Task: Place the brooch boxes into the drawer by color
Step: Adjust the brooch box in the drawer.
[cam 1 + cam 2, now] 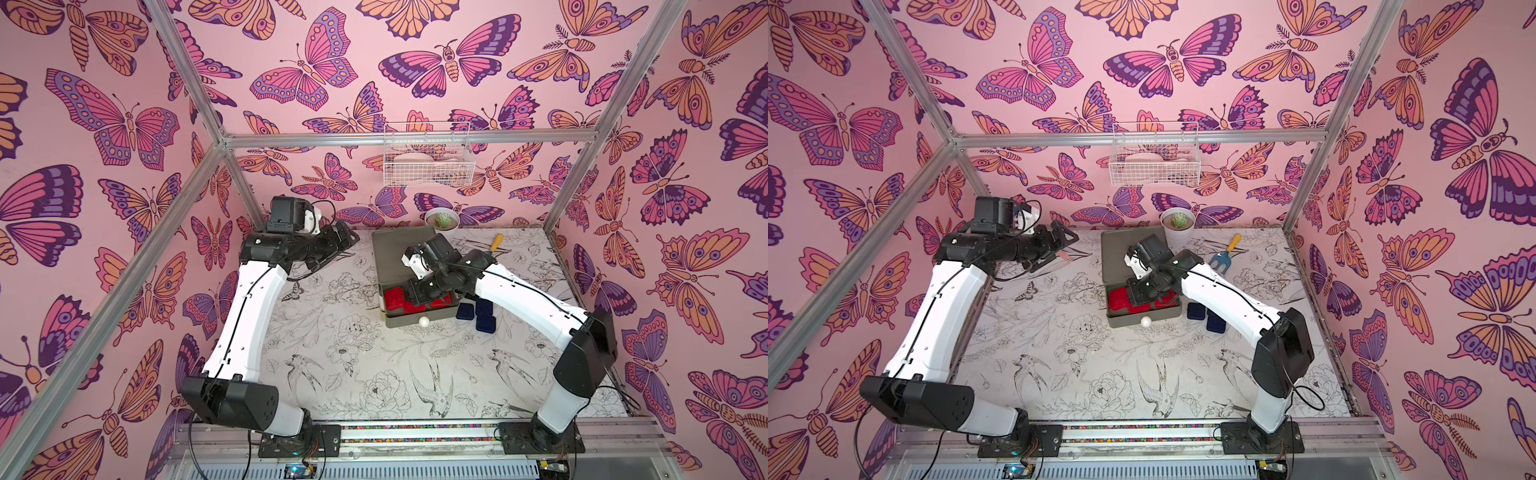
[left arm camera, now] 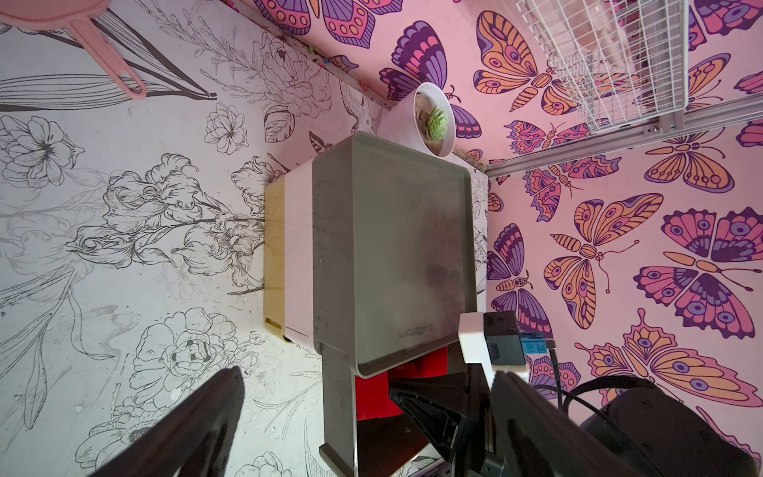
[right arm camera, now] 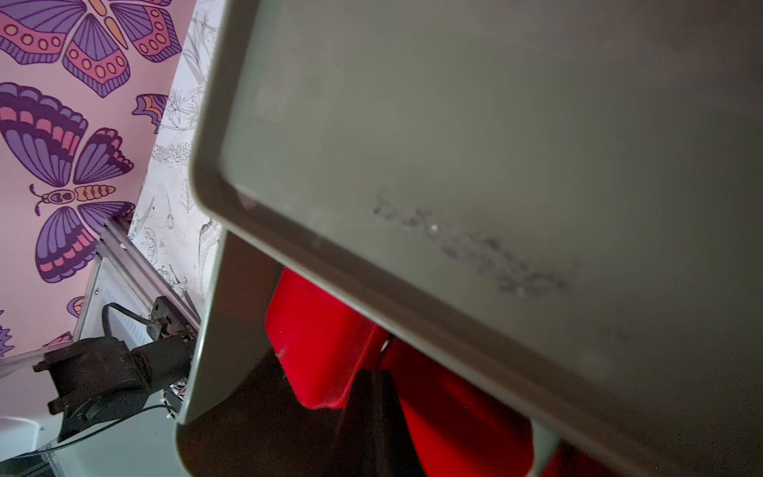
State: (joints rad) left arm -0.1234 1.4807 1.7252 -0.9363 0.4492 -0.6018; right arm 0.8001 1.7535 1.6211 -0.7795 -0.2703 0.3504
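The drawer [image 1: 395,257] [image 1: 1121,253] [image 2: 392,247] [image 3: 454,124] stands at the back middle of the table with its grey-green top tier pulled out. Red brooch boxes [image 1: 392,299] [image 1: 1119,299] [image 2: 371,392] [image 3: 313,338] lie inside that tier. My right gripper [image 1: 413,297] [image 1: 1140,295] [image 3: 373,376] reaches down into the open tier, shut, its tips between two red boxes and gripping nothing. Navy blue brooch boxes [image 1: 484,316] [image 1: 1214,322] lie on the table just right of the drawer. My left gripper [image 1: 343,249] [image 1: 1065,249] [image 2: 367,413] hangs open and empty, left of the drawer.
A white pot with a succulent [image 1: 441,220] [image 2: 435,119] stands behind the drawer. A blue-and-yellow toy garden fork [image 1: 494,243] [image 1: 1225,253] lies at the back right. A white wire basket [image 1: 428,162] hangs on the back wall. A pink handled utensil [image 2: 103,53] lies near the left arm.
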